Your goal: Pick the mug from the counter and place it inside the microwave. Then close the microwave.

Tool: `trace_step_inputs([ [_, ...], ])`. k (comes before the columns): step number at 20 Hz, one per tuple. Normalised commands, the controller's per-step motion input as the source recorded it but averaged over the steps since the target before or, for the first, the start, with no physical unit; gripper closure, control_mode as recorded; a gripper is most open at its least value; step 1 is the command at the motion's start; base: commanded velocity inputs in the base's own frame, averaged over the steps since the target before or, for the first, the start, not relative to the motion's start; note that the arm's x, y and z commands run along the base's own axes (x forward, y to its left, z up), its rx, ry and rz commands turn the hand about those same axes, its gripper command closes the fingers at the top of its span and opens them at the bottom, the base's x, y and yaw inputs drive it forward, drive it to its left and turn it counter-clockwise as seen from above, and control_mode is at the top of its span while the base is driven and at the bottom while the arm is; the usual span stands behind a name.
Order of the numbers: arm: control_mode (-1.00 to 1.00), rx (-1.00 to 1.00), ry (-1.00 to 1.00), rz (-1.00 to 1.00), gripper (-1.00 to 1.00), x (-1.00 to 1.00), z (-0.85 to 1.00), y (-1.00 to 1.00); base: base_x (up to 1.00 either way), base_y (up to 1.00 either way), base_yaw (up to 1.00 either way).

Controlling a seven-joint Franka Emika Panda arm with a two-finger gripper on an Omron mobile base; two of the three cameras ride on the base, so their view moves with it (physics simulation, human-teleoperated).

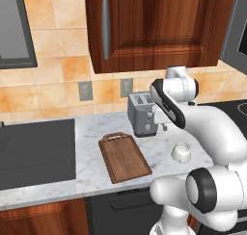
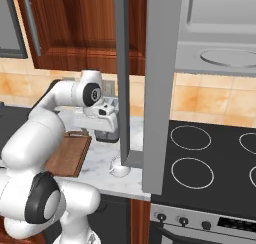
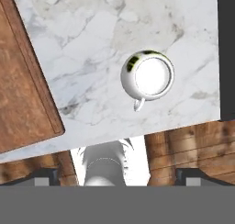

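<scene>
Over on the left of the left base view, approx 9 o'clock, sits a black sink unit, flush w/ the counter [image 1: 91, 166]. Next along, near center, a wooden cutting board [image 1: 124, 157] lies flat on the marble, its handle end pointing toward the tiled wall. At approx 1 o'clock from the board is a silver toaster [image 1: 141, 114] up against the backsplash, below the dark wood upper cabinet [image 1: 154, 27]. Then the mug [image 1: 181, 153], at approx 3 o'clock from the board, upright on the counter near the front edge, nothing touching it. In the right base view the mug [image 2: 119, 167] is partly hidden behind the microwave's open door [image 2: 150, 88], which swings out across the middle of the pic; the microwave [image 2: 220, 33] body is up at 1 o'clock w/ its round turntable visible inside, and a stovetop [image 2: 210, 163] fills the right. Gripper [image 2: 108, 109] is up high by the toaster, well above the counter, pointing down. Hand view looks straight down: cutting board [image 3: 23, 81] at 9 o'clock, mug [image 3: 148, 76] a bit right of center, small handle pointing at approx 7 o'clock, green marks on the rim at 11. Fingertips [image 3: 43, 177] sit far apart at the bottom corners, so the pincer is spread wide w/ nothing in it, clearly apart from the mug.
</scene>
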Motion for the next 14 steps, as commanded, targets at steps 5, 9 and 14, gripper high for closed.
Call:
trace_step_inputs([
  [5, -1.0, 0.03, 0.01, -0.37, -1.0, 0.0, -0.66, -0.32, 0.0, 0.0, 0.0],
  [9, -1.0, 0.03, -0.01, -0.32, -1.0, 0.0, -0.72, -0.13, 0.0, 0.0, 0.0],
  [14, -1.0, 0.0, -0.09, -0.2, -1.0, 0.12, -0.37, 0.09, 0.0, 0.0, 0.0],
])
